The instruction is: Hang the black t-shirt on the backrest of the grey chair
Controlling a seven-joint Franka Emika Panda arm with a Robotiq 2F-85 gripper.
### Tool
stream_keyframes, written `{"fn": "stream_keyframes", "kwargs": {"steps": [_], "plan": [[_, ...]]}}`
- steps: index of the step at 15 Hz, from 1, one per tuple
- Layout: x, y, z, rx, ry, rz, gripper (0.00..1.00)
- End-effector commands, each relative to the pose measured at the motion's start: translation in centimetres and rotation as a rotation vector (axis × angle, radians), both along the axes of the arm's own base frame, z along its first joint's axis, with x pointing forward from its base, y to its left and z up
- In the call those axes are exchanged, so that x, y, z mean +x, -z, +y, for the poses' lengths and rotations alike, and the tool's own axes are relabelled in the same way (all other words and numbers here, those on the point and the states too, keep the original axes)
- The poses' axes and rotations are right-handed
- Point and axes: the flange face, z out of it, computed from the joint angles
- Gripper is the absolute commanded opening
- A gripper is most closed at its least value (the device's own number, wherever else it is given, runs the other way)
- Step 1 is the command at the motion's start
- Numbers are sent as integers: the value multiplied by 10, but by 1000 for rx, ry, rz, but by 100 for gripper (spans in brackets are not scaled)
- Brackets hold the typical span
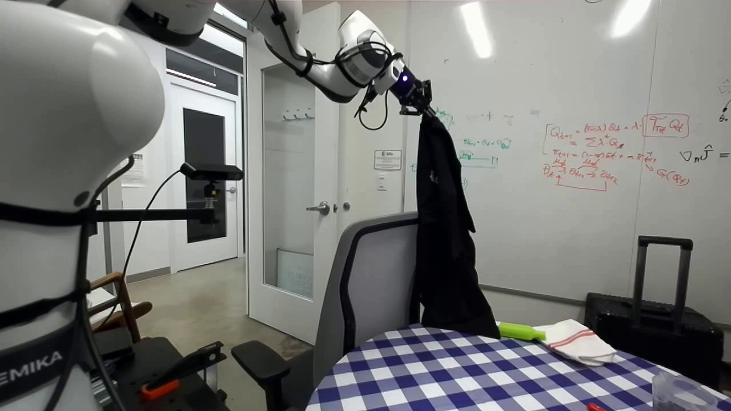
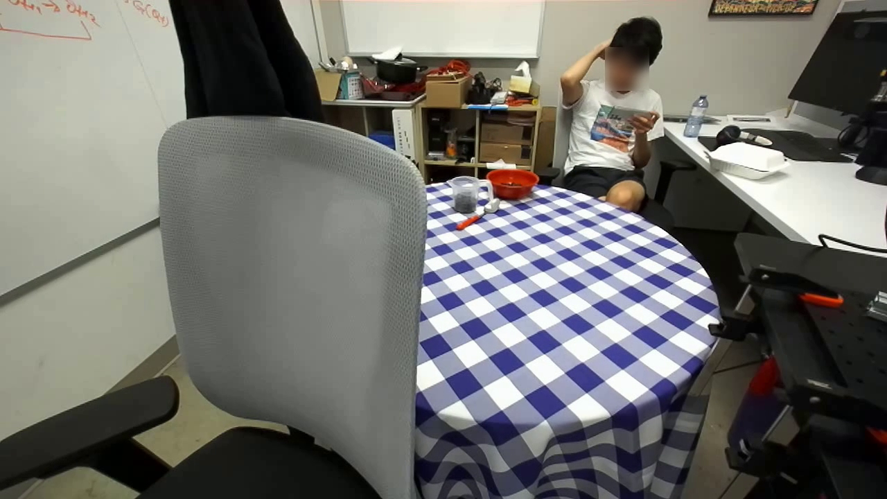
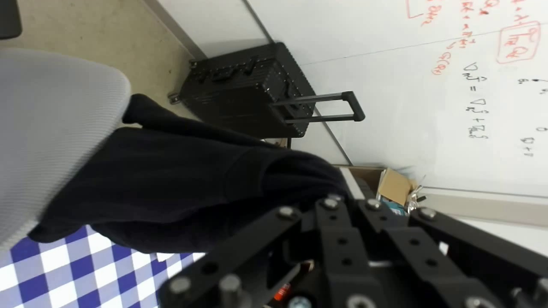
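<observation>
"EMIKA" [image 1: 31, 366] on arm [image 1: 80, 108], equations [image 1: 605, 142] on whiteboard [image 1: 565, 74]

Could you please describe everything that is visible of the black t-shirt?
The black t-shirt looks like soft fabric, with a pale mark too small to read. Pinched at its top in the jaws of the gripper, it hangs in long folds, narrow above, wider below. It is not draped over the backrest of the grey chair but hangs beside it, on the side of the checked tablecloth; in an exterior view the backrest hides its lower part. Whether it touches either, I cannot tell.
</observation>
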Motion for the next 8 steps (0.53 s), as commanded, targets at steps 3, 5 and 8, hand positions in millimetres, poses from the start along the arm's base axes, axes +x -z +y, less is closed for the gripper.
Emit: {"fn": "stream_keyframes", "kwargs": {"steps": [3, 5, 8], "plan": [[-6, 62, 96, -117, -97, 193, 1], [-13, 90, 131, -162, -143, 264, 1], [-27, 132, 171, -209, -214, 382, 1]]}}
